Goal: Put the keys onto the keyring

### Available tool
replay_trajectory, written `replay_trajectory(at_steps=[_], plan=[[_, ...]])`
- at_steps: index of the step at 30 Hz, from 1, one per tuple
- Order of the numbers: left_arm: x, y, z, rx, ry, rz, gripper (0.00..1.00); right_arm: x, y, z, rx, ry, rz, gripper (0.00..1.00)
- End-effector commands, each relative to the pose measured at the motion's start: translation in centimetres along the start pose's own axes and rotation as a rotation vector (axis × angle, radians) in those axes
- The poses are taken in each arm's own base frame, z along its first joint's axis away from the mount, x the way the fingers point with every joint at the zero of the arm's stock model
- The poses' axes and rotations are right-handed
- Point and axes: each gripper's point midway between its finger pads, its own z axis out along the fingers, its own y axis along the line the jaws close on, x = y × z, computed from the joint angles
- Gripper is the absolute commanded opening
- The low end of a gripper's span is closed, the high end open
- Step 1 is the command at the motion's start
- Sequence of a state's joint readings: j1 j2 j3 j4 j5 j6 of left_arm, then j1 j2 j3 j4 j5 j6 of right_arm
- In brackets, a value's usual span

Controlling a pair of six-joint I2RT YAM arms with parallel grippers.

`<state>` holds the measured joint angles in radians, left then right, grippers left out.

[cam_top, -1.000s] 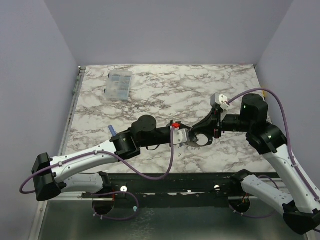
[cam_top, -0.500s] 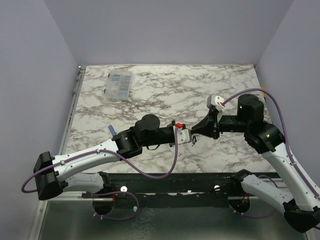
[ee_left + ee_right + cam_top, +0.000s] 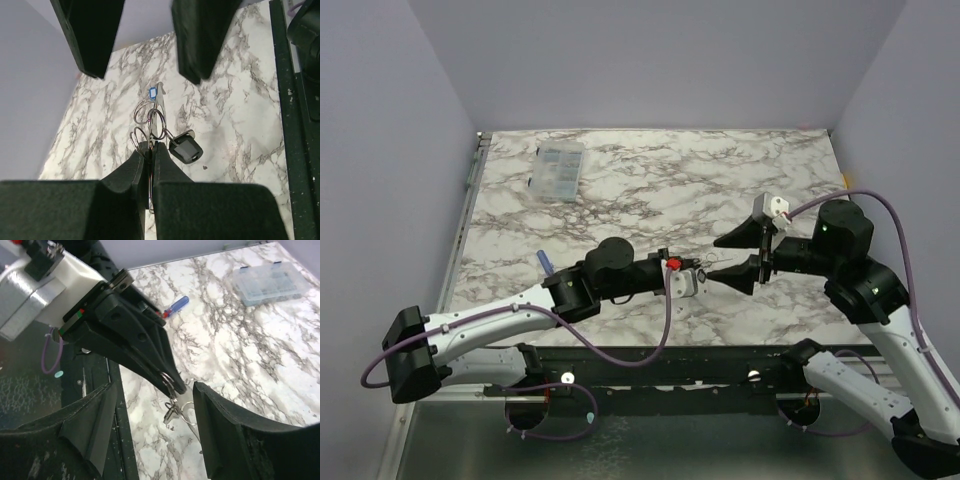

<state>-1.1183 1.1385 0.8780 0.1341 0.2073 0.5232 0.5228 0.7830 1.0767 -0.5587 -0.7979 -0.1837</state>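
Our left claw pinches the keyring, which points straight to our wide open right claw just beside.

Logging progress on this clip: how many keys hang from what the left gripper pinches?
2: a blue-headed key at the far end, a dark-headed key lower right; others may be hidden.
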Motion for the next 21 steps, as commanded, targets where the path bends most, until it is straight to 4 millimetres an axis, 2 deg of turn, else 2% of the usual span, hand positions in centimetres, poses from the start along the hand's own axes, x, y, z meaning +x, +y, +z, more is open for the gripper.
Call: replay_trajectory(at_steps=[1, 7, 11, 13, 16, 18, 21], plan=[[-1.3, 1.4, -1.5, -0.09, -0.092, 0.14, 0.0, -1.8, -1.1, -0.8, 0.104, -0.054, -0.037, 0.71], [-0.3, 1.8, -2.9, -0.146, -0.077, 0.316, 0.0, -2.6, -5.4, -3.5, 0.443, -0.139, -0.016, 0.73], [0.8, 2.3, -4.1, -0.196, -0.029, 0.487, 0.0, -1.5, -9.2, -6.4, 0.746, -0.151, 0.132, 0.74], [0.9, 2.6, -4.7, -0.223, -0.018, 0.553, 0.0, -0.3, -11.1, -8.0, 0.912, -0.146, 0.248, 0.74], [1.3, 2.0, -5.6, -0.218, -0.022, 0.74, 0.0, 2.6, -12.9, -10.3, 1.143, -0.129, 0.451, 0.74], [1.5, 2.0, -5.8, -0.221, -0.006, 0.807, 0.0, 5.0, -13.3, -11.2, 1.256, -0.1, 0.567, 0.73], [1.3, 2.2, -6.2, -0.23, 0.009, 0.885, 0.0, 8.3, -13.2, -11.1, 1.323, -0.032, 0.695, 0.73]])
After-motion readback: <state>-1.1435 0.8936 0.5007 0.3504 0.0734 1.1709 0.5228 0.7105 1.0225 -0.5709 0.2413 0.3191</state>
